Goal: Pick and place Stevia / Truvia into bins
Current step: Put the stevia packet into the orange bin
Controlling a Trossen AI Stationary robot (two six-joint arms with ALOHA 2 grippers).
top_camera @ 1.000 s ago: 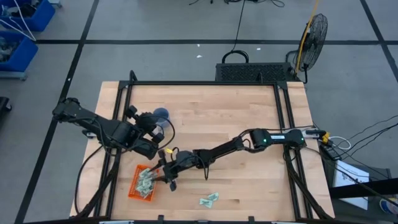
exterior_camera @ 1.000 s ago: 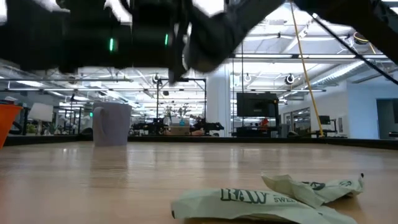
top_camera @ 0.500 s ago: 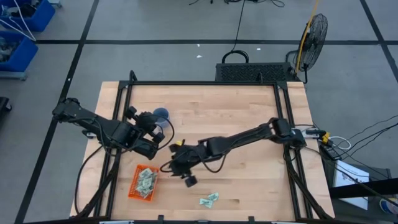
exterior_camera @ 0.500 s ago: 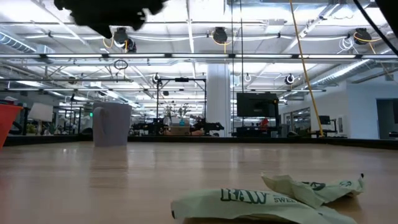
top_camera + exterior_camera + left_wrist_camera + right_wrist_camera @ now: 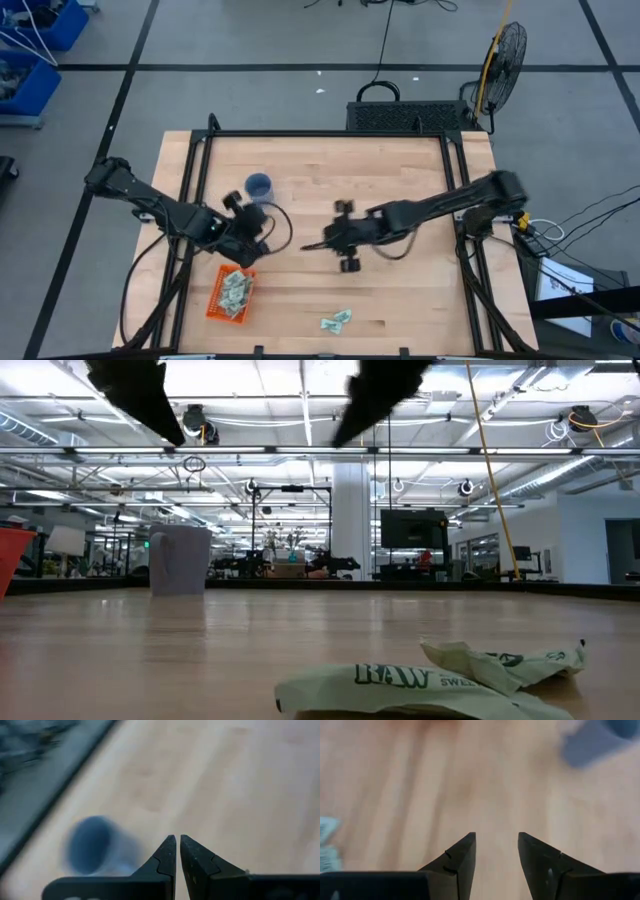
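Note:
Several pale green and white sachets (image 5: 236,290) lie in the orange mesh basket (image 5: 218,305) near the table's near-left corner. Two more sachets (image 5: 336,320) (image 5: 430,675) lie loose on the wood by the near edge, one overlapping the other. My right gripper (image 5: 308,244) (image 5: 496,845) hovers open and empty over the table's middle, pointing toward the left edge. My left gripper (image 5: 252,212) (image 5: 176,845) hangs shut and empty just beyond the basket's far side, pointing at the blue cup (image 5: 258,185) (image 5: 92,845).
The blue cup (image 5: 180,560) stands upright on the far-left part of the table. Black frame rails run along the left and right edges. Bare wood stretches across the middle and right of the table. Only the basket's corner (image 5: 12,555) shows in the low view.
My right gripper has pulled back from above the orange basket toward the table's middle, rising and travelling toward the right and far edges. My left gripper has shifted slightly toward the near edge and right, closer to the basket. The sachets have stayed where they were.

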